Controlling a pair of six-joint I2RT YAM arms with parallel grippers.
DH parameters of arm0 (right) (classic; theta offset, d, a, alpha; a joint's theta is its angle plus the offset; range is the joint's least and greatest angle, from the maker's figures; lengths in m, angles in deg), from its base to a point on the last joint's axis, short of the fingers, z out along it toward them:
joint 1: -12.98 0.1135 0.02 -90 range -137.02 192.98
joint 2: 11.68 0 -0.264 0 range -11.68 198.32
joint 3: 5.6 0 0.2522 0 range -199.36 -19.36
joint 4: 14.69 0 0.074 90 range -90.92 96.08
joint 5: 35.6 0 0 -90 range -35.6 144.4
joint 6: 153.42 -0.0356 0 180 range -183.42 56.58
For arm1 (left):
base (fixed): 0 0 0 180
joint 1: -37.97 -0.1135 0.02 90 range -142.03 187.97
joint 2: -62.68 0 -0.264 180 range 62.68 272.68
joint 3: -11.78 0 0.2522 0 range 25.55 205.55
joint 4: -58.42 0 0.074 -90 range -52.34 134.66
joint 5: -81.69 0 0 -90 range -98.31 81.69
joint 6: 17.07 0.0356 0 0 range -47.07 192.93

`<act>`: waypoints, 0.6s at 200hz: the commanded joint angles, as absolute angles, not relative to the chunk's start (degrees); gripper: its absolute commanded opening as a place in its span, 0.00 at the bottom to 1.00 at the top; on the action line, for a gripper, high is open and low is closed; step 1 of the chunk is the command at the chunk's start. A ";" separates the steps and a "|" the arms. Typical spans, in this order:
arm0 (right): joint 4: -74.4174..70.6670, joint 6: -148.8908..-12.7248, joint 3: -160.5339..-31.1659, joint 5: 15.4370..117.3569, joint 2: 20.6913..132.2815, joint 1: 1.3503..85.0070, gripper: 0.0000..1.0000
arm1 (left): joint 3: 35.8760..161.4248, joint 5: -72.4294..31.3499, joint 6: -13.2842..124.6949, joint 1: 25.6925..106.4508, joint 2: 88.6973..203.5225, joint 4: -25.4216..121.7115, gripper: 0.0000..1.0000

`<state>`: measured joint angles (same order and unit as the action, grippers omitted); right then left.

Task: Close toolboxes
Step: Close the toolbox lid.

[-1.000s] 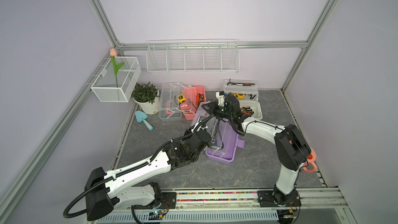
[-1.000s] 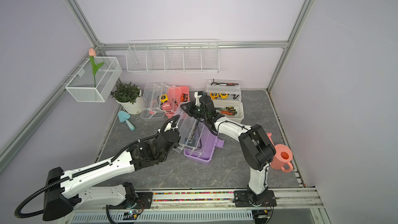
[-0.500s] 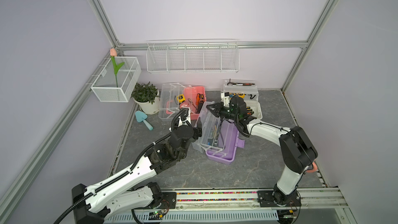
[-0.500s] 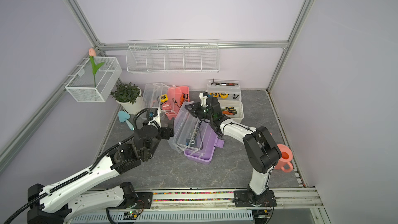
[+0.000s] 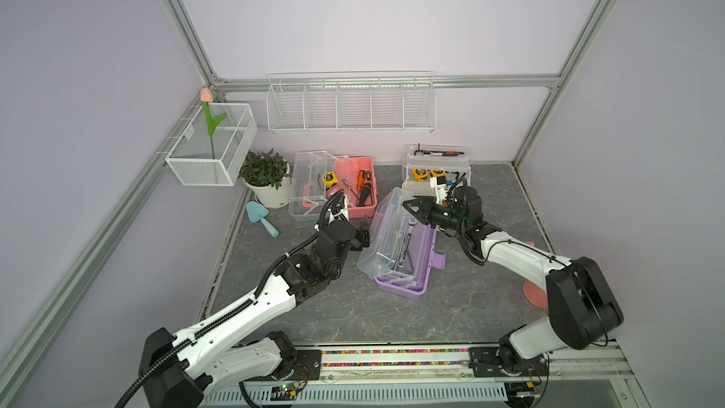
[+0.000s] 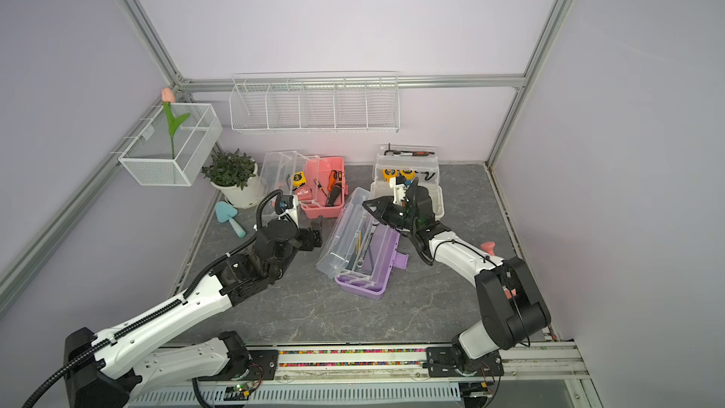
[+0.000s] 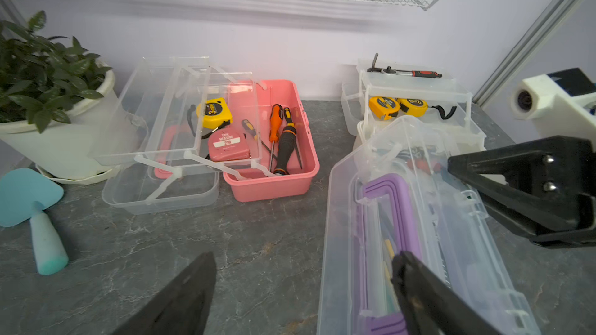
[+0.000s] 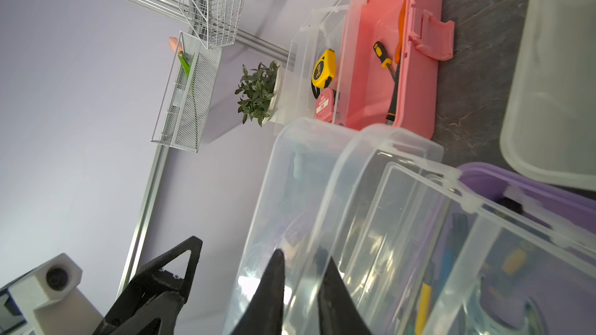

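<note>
- Right wrist view: the right gripper (image 8: 303,256) has its black fingers drawn almost together, nipping the end wall of the clear plastic lid (image 8: 322,172) of the purple rectangular plastic toolbox (image 8: 548,194).
- In both top views that lid leans steeply over the purple base, just right of frame centre. A silver wrench (image 5: 405,243) lies inside, between lid and base.
- The left gripper (image 5: 365,232) is spread wide with nothing between its fingers. It sits just left of the lid's outer face.
- The pink rectangular plastic toolbox (image 7: 277,185) lies open, above and left of centre in the top views. Its base holds orange and black screwdrivers (image 7: 283,146). Its clear fold-out tray (image 7: 225,91) holds a yellow tape measure (image 7: 214,112) and a pink tape measure (image 7: 227,146).
- The white rectangular plastic toolbox (image 7: 416,91) stands open in tiers, above and right of centre, behind the right gripper. Two yellow tapes (image 7: 383,107) sit in one tier. A ratchet with a red-and-black handle (image 7: 406,73) lies on the top tier.
</note>
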<state>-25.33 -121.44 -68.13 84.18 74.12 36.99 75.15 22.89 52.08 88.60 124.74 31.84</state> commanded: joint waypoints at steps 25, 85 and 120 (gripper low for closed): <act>-18.13 -117.90 -60.37 85.52 69.50 32.90 0.24 | 77.05 16.50 49.68 88.39 129.28 34.11 0.86; -13.36 -114.01 -56.57 84.37 66.89 29.55 0.30 | 79.90 10.68 48.14 88.39 134.63 33.08 0.85; -10.20 -111.22 -55.38 82.13 66.04 27.86 0.35 | 79.74 10.50 48.15 88.42 134.93 33.52 0.85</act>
<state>-13.94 -114.73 -56.44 83.81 67.83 28.66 77.84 11.44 49.37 88.60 134.58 32.83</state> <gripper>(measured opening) 0.335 0.850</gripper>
